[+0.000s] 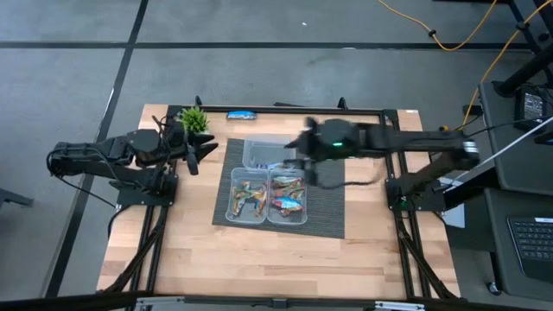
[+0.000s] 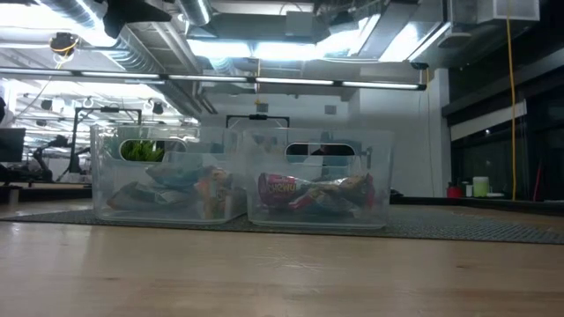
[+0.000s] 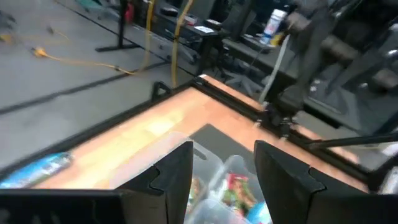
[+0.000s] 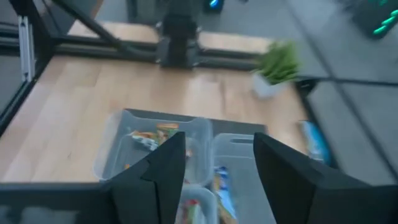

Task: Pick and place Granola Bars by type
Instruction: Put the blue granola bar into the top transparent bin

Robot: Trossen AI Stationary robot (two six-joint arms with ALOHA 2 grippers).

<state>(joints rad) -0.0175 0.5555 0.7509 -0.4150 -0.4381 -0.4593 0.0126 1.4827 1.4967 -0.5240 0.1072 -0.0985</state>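
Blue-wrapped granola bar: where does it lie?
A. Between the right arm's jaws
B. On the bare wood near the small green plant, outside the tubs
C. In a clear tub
B: the blue-wrapped granola bar lies on the wood by the plant, clear of the tubs.

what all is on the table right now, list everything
mat: one, dark grey, table middle
tubs: three, clear, on the mat; two in front side by side holding bars, one behind them
bars in tubs: several, mixed colours, count unclear
loose bar: one, blue, far table edge, off the mat
plant: one, green, small pot, far left of the table
left tool: open, empty, left of the mat near the plant
right tool: open, empty, over the tubs
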